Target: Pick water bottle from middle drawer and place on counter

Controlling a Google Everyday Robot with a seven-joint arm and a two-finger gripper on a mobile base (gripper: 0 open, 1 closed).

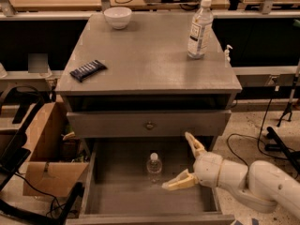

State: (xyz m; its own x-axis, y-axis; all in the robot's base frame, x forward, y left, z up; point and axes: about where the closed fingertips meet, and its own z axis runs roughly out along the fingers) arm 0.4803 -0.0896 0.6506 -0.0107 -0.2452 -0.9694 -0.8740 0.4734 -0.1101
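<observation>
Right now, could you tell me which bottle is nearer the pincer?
The unlabelled water bottle in the middle drawer, beside the open pincer; the taller labelled bottle stands on the counter.

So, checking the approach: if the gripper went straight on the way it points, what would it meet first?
Likely the water bottle standing in the middle drawer: the gripper, fingers open over the drawer's right side, points left at it. Depth is unclear.
</observation>
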